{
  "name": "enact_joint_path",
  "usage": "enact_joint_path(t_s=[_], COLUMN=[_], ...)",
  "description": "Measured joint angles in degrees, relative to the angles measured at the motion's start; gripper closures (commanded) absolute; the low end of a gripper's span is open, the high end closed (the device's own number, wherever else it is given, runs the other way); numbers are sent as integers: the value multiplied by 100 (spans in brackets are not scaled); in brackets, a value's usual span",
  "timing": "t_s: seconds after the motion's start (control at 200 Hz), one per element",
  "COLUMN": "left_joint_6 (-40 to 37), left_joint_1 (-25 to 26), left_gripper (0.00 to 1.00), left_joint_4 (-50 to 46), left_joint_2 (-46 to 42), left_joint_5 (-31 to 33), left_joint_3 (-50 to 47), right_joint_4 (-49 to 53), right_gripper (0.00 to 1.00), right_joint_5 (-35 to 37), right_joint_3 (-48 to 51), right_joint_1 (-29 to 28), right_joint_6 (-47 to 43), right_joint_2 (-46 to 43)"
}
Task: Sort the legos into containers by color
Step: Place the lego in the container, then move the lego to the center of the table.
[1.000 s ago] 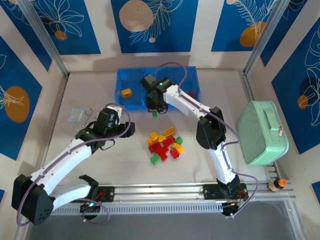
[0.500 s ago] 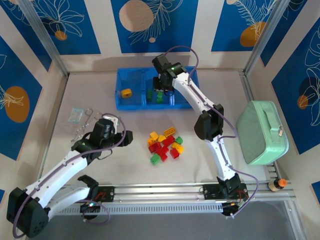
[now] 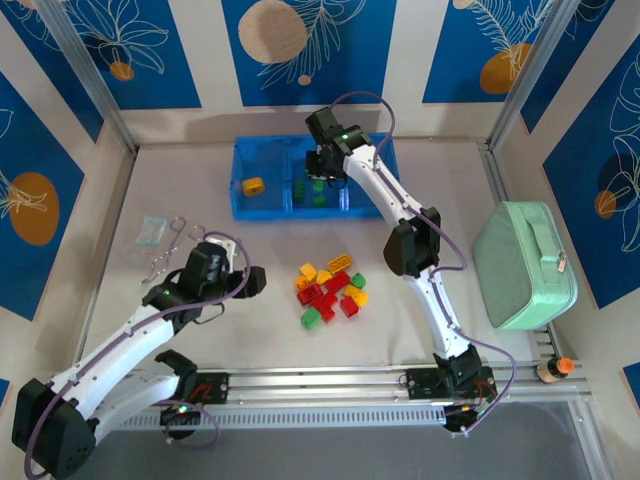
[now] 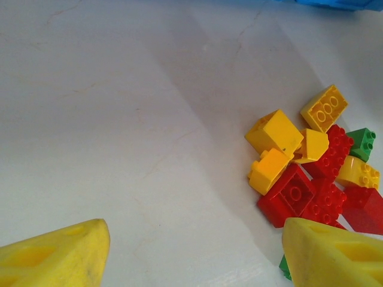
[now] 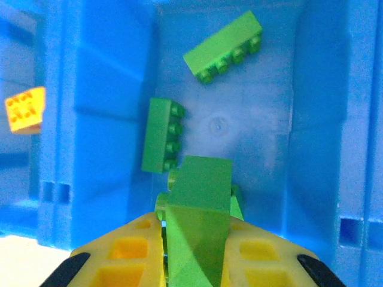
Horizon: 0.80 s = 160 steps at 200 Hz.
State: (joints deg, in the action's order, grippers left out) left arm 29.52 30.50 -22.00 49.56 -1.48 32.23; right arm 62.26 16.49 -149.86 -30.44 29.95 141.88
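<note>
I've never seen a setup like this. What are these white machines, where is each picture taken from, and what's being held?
They are two robot arms bolted to a table. One picture looks down from above; the other two come from cameras on each wrist. The right gripper pinches a green brick over the middle compartment of the blue tray, where three green bricks lie. The left gripper hangs open and empty near the pile of bricks on the table.
</note>
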Motion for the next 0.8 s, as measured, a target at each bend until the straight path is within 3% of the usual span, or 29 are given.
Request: enact_joint_path(t_s=[0.08,0.14,0.31,0.455,0.8], left_joint_6=[-50,-94,-184,-267,-345], left_joint_1=[17,17,170,348,601], left_gripper=[24,24,23,22,22], left_joint_4=[-15,-28,-24,9,127], left_joint_2=[9,31,243,577,2028], left_joint_5=[0,-4,-70,-179,-640], left_joint_3=[66,129,308,455,1228], right_joint_4=[-9,-2,13,39,-879], right_gripper=[50,42,40,40,40], right_joint_5=[2,-2,9,63,280], right_joint_3=[-114,-184,-240,428,3818], right_joint_1=[11,11,9,2,-186], right_joint_6=[-7,-35,-55,-15,142], right_joint_2=[11,11,-17,-448,-3471])
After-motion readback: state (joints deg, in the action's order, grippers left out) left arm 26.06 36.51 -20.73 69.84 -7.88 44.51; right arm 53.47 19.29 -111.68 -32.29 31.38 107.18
